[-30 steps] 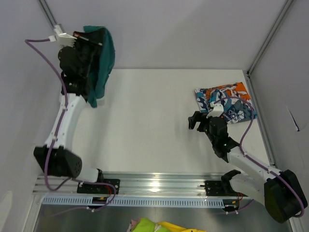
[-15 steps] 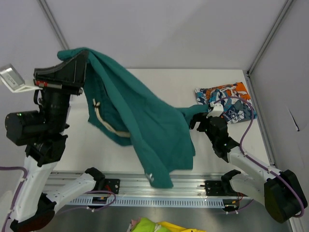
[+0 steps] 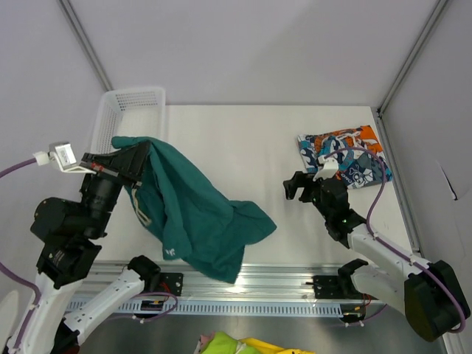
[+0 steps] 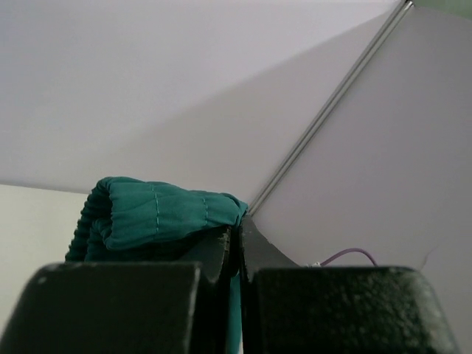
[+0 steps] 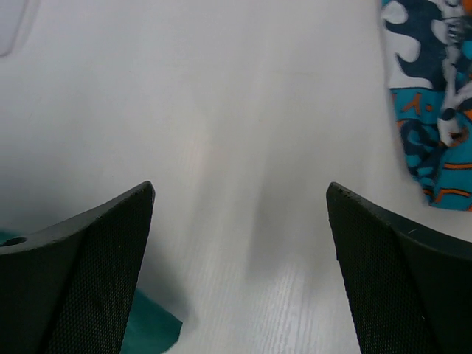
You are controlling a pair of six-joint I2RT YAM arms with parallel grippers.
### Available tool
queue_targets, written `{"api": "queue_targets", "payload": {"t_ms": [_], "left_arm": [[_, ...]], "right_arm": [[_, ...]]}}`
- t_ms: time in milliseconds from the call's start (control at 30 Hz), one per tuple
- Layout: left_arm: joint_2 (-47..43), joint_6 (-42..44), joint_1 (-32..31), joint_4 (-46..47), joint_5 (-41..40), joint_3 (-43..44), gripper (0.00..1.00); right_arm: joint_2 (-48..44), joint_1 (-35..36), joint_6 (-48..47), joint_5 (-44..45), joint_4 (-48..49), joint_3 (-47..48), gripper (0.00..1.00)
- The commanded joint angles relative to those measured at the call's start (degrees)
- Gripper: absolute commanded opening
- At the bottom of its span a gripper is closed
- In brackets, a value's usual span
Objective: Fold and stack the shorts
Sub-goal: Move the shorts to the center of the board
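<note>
the dark green shorts (image 3: 199, 221), flung wide half a second ago, now hang loosely draped at the near left of the table (image 3: 243, 147), one edge still pinched in the left gripper (image 3: 139, 158). the patterned shorts (image 3: 343, 158) lie unmoved at the far right. the right gripper (image 3: 296, 186) stays spread and empty between them, so the green pair likely needs flattening before any fold.

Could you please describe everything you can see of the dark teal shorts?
The dark teal shorts are plain soft fabric with a white drawstring showing. Unfolded and crumpled, they are pinched at a bunched edge by the shut left tool, held up at the left. From there they drape rightward, the lower part lying on the white table near its front edge.
</note>
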Motion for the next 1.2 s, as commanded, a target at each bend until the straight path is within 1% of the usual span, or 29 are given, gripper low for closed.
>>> {"api": "queue_targets", "payload": {"t_ms": [0, 100, 133, 167, 200, 233, 300, 333, 367, 400, 433, 500, 567, 633, 667, 733, 767, 833, 867, 900, 1033, 1167], "left_arm": [[-2.26, 1.02, -0.3, -1.8, -3.39, 1.67, 0.0], [-2.7, 1.54, -0.3, -3.3, -3.92, 2.11, 0.0], [-2.7, 1.54, -0.3, -3.57, -4.18, 2.2, 0.0], [-2.7, 1.46, -0.3, -3.92, -4.53, 2.37, 0.0], [-2.18, 1.37, -0.3, -5.23, -4.97, 2.55, 0.0], [-1.82, 1.28, -0.3, -6.11, -5.23, 3.51, 0.0], [-0.6, 0.84, -0.3, -8.39, -6.11, 4.04, 0.0], [-0.24, 0.58, -0.3, -8.84, -6.29, 4.31, 0.0], [0.02, 0.14, -0.3, -9.45, -6.55, 4.31, 0.0], [0.2, -0.12, -0.3, -9.72, -6.73, 4.4, 0.0], [0.64, -0.73, -0.3, -9.9, -7.08, 4.48, 0.0], [1.08, -1.18, -0.3, -10.69, -7.26, 4.92, 0.0], [1.78, -1.88, -0.3, -11.48, -7.52, 5.19, 0.0], [2.22, -2.58, -0.3, -12.18, -8.05, 6.15, 0.0], [2.4, -2.85, -0.3, -12.88, -8.31, 6.41, 0.0], [2.4, -3.37, -0.3, -13.33, -8.49, 7.12, 0.0], [2.57, -3.55, -0.3, -13.76, -8.75, 7.47, 0.0], [2.66, -3.99, -0.3, -14.73, -9.36, 8.34, 0.0], [2.75, -4.08, -0.38, -15.08, -9.8, 8.7, 0.0], [2.75, -4.25, -0.3, -15.35, -10.07, 8.88, 0.0], [2.75, -5.22, -0.3, -16.49, -10.33, 10.28, 0.0], [2.57, -5.75, -0.3, -16.93, -10.6, 10.46, 0.0]], "right_arm": [[-2.84, 1.64, -1.58, -7.22, 2.06, 1.52, 0.99], [-6.09, 4.63, -2.9, -14.07, 2.15, 1.69, 1.0], [-6.45, 7.6, -3.08, -14.71, 1.19, 2.31, 0.99], [-6.71, 9.45, -2.99, -14.89, -0.56, 4.92, 0.98], [-6.72, 11.56, -3.08, -14.89, -3.97, 6.17, 0.96], [-6.54, 16.37, -2.99, -14.89, -5.23, 7.14, 0.93], [-6.37, 21.84, -2.03, -13.67, -5.59, 8.37, 0.91], [-5.58, 24.56, -1.24, -11.92, -5.33, 8.72, 0.89], [-4.7, 30.33, -0.97, -10.33, -5.06, 9.08, 0.89], [-3.56, 33.17, -0.97, -8.4, -4.98, 10.47, 0.88], [-0.77, 38.68, -1.06, -3.6, -4.89, 11.36, 0.86], [2.76, 43.2, -0.88, 0.3, -3.4, 13.64, 0.85], [9.26, 47.41, -0.09, 3.55, -1.12, 15.14, 0.85], [13.83, 49.19, 0.78, 5.32, 0.55, 17.25, 0.84], [18.2, 50.24, 1.66, 6.2, 2.56, 17.78, 0.83], [22.1, 51.21, 2.63, 6.99, 5.29, 18.83, 0.83], [25.42, 51.48, 3.24, 7.08, 8.27, 19.01, 0.83], [28.69, 52.71, 3.78, 8.05, 10.4, 20.41, 0.84], [31.84, 53.41, 3.6, 8.05, 12.23, 21.03, 0.85], [33.35, 53.77, 3.6, 8.4, 12.77, 21.82, 0.87], [39.68, 55.78, 3.95, 12.44, 15.58, 25.33, 0.88], [44.43, 56.76, 4.48, 13.06, 20.59, 27.88, 0.89]]}}
